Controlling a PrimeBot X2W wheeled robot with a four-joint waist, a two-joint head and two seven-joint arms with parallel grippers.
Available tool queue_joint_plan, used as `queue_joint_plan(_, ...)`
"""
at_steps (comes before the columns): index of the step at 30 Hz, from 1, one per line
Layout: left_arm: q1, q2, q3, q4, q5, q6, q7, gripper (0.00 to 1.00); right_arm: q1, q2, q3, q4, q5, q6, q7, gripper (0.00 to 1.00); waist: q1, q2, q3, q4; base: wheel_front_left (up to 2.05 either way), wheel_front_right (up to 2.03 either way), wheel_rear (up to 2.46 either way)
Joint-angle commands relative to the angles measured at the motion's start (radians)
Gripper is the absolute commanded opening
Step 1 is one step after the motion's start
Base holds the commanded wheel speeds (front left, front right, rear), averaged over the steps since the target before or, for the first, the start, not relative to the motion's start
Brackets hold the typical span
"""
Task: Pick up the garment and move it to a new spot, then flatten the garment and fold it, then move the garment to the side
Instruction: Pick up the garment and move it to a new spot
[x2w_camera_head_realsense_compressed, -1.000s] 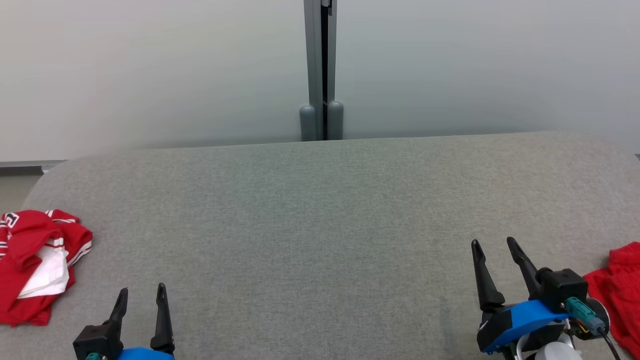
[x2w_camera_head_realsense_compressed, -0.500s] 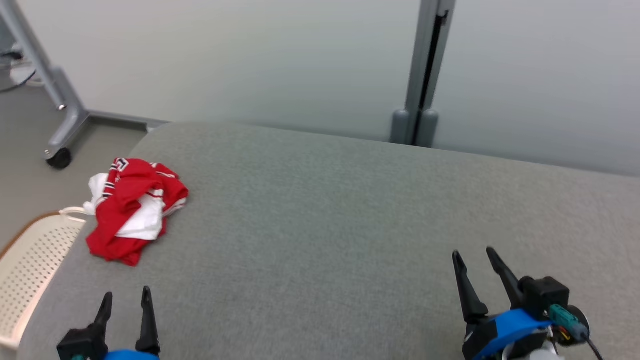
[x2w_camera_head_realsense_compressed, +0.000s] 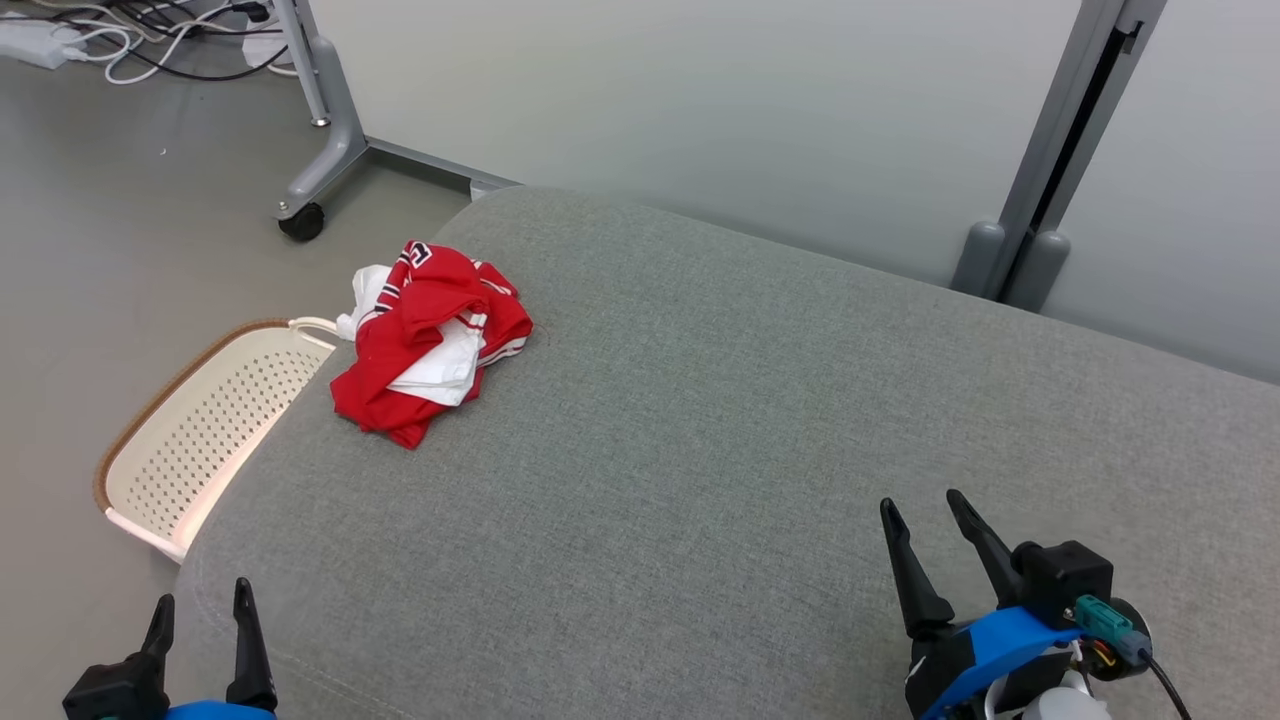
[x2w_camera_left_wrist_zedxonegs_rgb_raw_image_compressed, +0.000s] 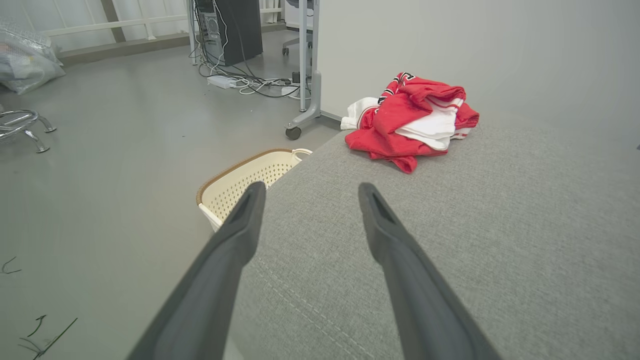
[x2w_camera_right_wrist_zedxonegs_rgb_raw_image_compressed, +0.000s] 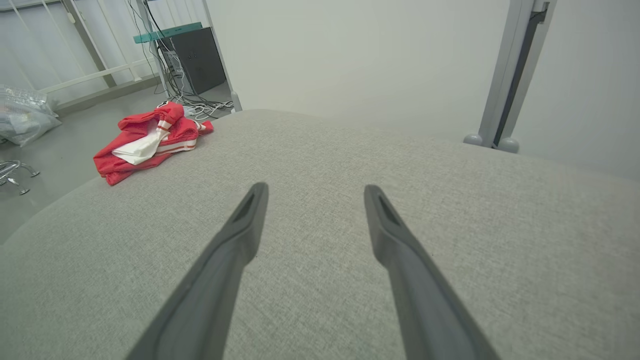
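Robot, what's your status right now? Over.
Left gripper open, empty. Right gripper open, empty. Red-and-white jersey crumpled, untouched, at left edge of grey cushion. Laundry basket on floor alongside.

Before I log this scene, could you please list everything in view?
garment: one, red and white, crumpled at the table's far-left corner
table: one, grey fabric top, across the middle
basket: one, cream with brown rim, beside the table's left edge, lower down
stand leg: one, grey with a black castor, on the floor beyond the basket
cables: a tangle, black and white, on the floor far left
computer tower: one, black, by the cables
post: one, grey, against the wall behind the table
left gripper: one, dark fingers, open and empty, near-left corner
right gripper: one, dark fingers, open and empty, near right
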Motion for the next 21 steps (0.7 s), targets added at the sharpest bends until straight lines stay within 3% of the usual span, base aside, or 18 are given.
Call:
queue_joint_plan(1,-0.012,0.0,0.002,0.0,-0.006,0.003,-0.002,1.0,-0.014,-0.005,0.004,0.001,0.006,0.0,0.0,1.0,0.0,0.0,0.005,0.001,0.0,0.0,0.0)
queue_joint_plan(9,-0.077,0.038,-0.007,0.03,-0.05,0.003,-0.002,1.0,-0.053,-0.005,0.049,-0.021,-0.025,0.0,0.0,1.0,0.0,0.0,0.069,-0.076,0.0,0.0,0.0)
queue_joint_plan(15,-0.211,0.12,-0.035,0.093,-0.134,0.003,-0.002,1.0,-0.103,-0.005,0.09,-0.073,-0.056,0.0,-0.001,1.0,0.0,0.0,0.18,-0.156,0.0,0.0,0.0)
queue_joint_plan(21,-0.359,0.238,-0.1,0.174,-0.219,0.003,-0.003,1.0,-0.153,-0.005,0.13,-0.137,-0.074,0.0,0.0,1.0,0.0,0.0,0.304,-0.23,0.0,0.0,0.0)
